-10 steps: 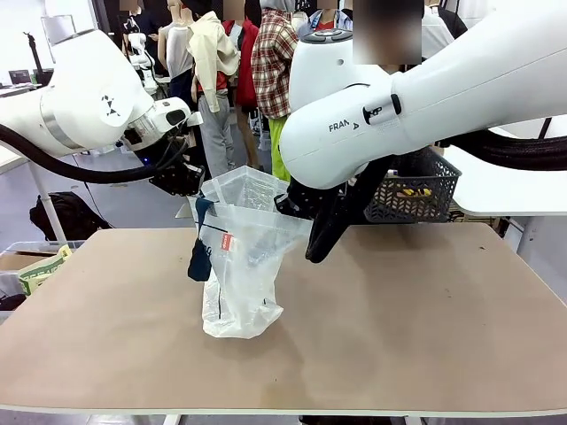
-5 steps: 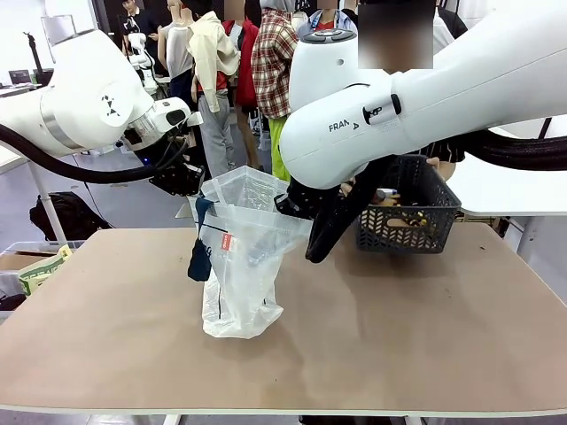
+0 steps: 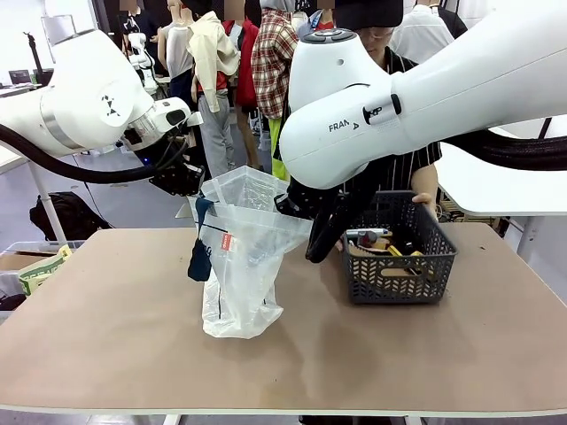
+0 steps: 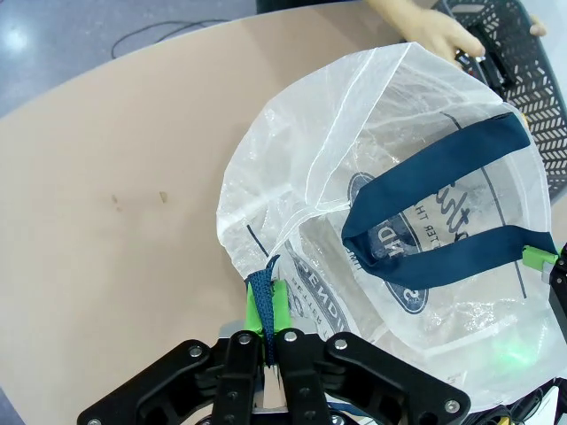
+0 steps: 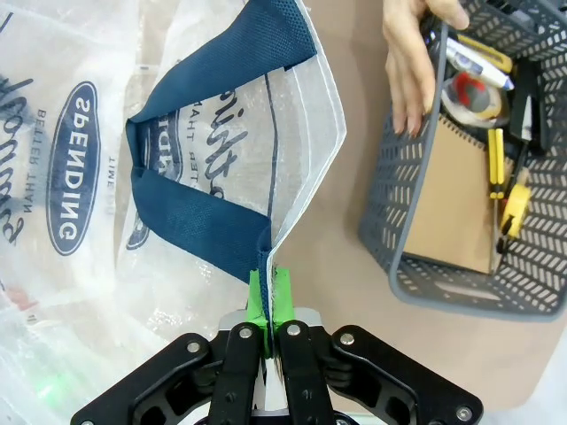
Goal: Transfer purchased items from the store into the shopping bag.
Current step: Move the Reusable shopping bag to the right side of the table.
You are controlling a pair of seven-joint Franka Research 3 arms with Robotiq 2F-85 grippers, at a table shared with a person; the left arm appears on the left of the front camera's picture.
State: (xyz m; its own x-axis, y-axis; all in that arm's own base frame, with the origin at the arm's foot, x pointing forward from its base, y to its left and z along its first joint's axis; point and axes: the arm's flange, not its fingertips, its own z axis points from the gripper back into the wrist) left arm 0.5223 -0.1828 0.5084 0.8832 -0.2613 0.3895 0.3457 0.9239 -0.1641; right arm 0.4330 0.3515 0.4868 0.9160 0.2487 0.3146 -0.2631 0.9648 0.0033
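Front camera: near edge of the table (image 3: 133,345), centred, facing the far side, mid-range. My two wrist cameras look down close onto the bag (image 4: 292,150). All three share bag and basket (image 5: 399,204).

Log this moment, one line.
left gripper: shut on shopping bag | right gripper: shut on shopping bag | basket: on table, person's hand at rim, purchased items inside

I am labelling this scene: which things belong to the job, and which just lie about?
Job: shopping bag, held by the left gripper and right gripper; basket; goods in it.
Lying about: black backpack on the floor; box beside the table.
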